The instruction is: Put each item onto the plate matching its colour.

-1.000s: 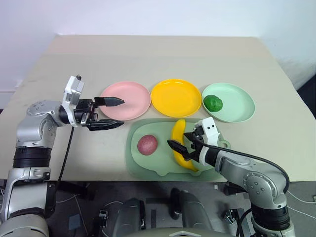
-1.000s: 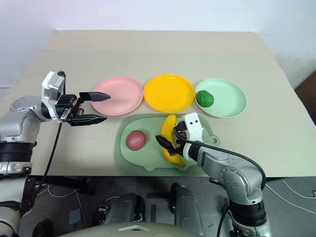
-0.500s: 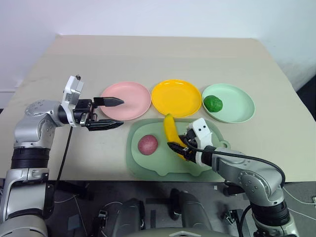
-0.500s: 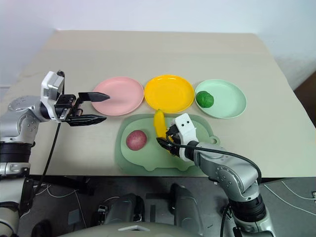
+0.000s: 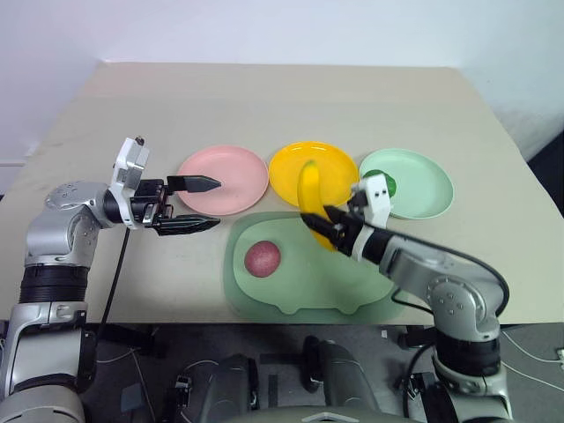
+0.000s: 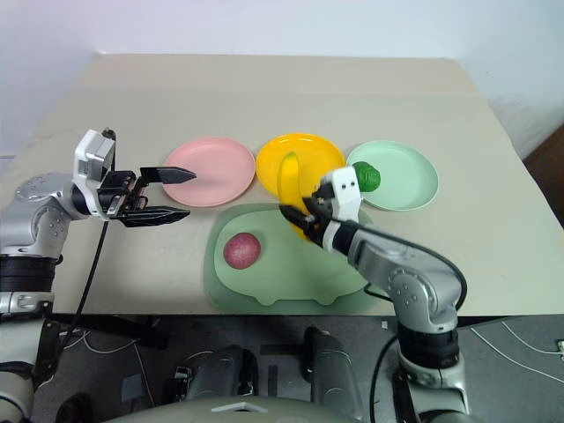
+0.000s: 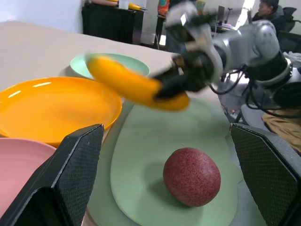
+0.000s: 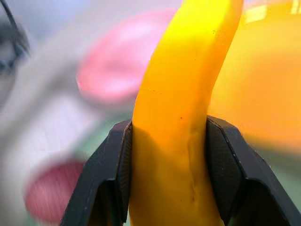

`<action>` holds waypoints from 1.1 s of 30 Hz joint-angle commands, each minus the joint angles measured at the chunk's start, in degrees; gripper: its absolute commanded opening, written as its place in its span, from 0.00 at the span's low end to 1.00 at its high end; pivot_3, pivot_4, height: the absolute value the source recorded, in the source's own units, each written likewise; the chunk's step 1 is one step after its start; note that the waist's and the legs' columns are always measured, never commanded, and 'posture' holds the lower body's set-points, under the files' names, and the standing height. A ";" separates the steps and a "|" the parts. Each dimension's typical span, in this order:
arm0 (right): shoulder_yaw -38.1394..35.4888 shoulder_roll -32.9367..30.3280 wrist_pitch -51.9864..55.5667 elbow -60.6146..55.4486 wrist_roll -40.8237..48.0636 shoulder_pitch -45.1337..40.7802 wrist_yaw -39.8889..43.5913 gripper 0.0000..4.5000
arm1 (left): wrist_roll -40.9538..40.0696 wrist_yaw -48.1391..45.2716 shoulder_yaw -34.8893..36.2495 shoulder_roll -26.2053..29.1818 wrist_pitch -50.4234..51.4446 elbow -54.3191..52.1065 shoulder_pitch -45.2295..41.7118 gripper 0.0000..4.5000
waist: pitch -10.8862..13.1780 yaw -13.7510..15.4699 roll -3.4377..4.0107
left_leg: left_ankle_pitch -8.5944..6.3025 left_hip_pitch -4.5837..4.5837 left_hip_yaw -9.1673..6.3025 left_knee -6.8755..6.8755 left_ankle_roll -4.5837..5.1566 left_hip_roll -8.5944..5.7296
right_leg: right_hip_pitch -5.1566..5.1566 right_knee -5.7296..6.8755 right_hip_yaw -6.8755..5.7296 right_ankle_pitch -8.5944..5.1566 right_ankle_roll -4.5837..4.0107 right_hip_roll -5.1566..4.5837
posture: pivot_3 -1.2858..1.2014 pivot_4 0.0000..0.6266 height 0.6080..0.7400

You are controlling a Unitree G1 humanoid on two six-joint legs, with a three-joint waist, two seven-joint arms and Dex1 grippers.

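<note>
Left eye view, from left to right: the left gripper (image 5: 196,204) hangs level over the beige table (image 5: 264,97), its two black fingers spread wide, nothing between them, the tips at the near left edge of the round shallow pink plastic plate (image 5: 225,179). Below and to the right of that plate lies the large pale green rounded mat (image 5: 300,282), and the small round reddish-purple toy fruit (image 5: 263,256) sits on the mat's left half. Next along the row comes the round shallow yellow plastic plate (image 5: 333,167). The right gripper (image 5: 328,224) is clamped on the lower end of the long curved yellow toy banana (image 5: 310,194), which is held off the mat and reaches over the yellow plate's near edge. Farthest right is the round shallow pale mint green plate (image 5: 419,185), with the small round dark green toy fruit (image 5: 388,182) resting on its left part.
</note>
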 commanded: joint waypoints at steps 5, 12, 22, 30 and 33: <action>-0.41 0.51 -5.98 12.09 -9.15 -8.77 -5.81 0.41 | -0.86 0.33 1.59 0.76 -0.17 -1.96 -0.34 1.00 | 0.00 0.01 0.01 | 0.00 -0.03 0.01 0.00 0.00 -0.01 | 0.01 0.00 -0.01 0.00 0.00 -0.02 | 0.52 0.24 0.72; -0.15 2.61 -10.39 22.25 -13.85 -12.75 -5.44 0.41 | -0.95 0.77 2.05 1.07 -0.15 -2.46 0.39 1.00 | 0.02 -0.31 0.03 | 0.02 -0.04 0.03 -0.08 -0.03 0.00 | -0.04 0.04 0.00 0.01 0.01 0.00 | 0.52 0.24 0.72; -0.27 2.81 -12.28 29.42 -14.95 -17.15 -1.23 0.57 | -1.84 1.65 2.86 1.45 0.67 -4.72 2.24 1.00 | 0.03 -0.22 0.05 | 0.02 -0.05 0.03 -0.08 -0.03 0.02 | -0.04 0.04 -0.01 0.01 0.01 -0.01 | 0.52 0.24 0.72; -1.53 3.31 -11.99 29.36 -15.01 -17.49 -0.53 0.99 | -1.98 1.91 3.01 1.37 0.93 -5.05 2.67 1.00 | 0.04 -0.32 0.06 | 0.02 -0.05 0.03 -0.09 -0.03 0.02 | -0.04 0.04 -0.01 0.01 0.01 -0.01 | 0.52 0.24 0.72; -3.25 4.32 -12.33 28.05 -12.60 -17.54 0.47 0.99 | -2.12 1.85 2.95 1.33 1.11 -5.13 2.63 1.00 | 0.04 -0.31 0.06 | 0.02 -0.05 0.03 -0.09 -0.03 0.02 | -0.04 0.04 -0.01 0.01 0.01 -0.01 | 0.52 0.24 0.72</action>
